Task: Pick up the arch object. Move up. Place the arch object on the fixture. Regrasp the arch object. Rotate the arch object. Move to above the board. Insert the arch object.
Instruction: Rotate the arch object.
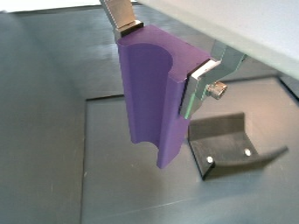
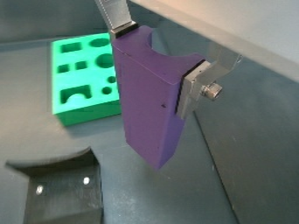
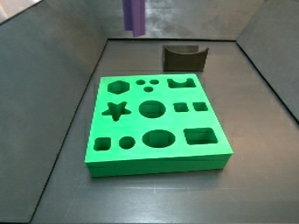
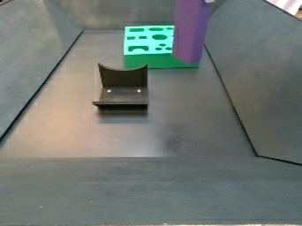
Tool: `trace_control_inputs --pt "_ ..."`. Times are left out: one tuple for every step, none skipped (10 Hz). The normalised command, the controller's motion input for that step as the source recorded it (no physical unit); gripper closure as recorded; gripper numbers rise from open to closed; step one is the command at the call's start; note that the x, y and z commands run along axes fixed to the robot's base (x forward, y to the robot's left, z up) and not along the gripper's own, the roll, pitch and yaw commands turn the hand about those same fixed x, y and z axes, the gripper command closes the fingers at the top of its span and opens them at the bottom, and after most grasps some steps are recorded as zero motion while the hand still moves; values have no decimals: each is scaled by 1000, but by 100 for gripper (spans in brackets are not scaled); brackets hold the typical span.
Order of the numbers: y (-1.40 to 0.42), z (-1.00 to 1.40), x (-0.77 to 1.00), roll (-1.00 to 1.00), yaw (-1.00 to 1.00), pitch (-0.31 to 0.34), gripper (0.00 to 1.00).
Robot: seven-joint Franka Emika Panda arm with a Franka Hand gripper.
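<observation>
Purple elongated arch block [image 1: 156, 96] hangs w/ long axis vertical, up in the air, clear of floor. Gripper [image 1: 163, 54] clamps its upper end: silver fingers [image 1: 200, 86] pressed on opposite faces. Dark U-topped fixture [image 4: 122, 86] & bright green holed board [image 3: 155, 121] sit below, apart.

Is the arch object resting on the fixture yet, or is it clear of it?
Apart. In a side view the arch object, clamped in the hand, hangs well to the side of the fixture, with bare floor between them.
</observation>
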Motion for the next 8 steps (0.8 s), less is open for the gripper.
trace_control_inputs --pt "29 23 -93 -18 -1000 9 100" --pt "22 24 -78 -19 -1000 8 100" --pt "19 18 -41 -23 -1000 9 100" --pt "18 18 -32 -24 -1000 9 100" --pt "17 18 -29 -26 -1000 10 100" --pt "17 19 -28 -27 -1000 10 100" --pt "16 19 -28 -30 -1000 11 100" --pt "16 19 -27 -32 -1000 12 100"
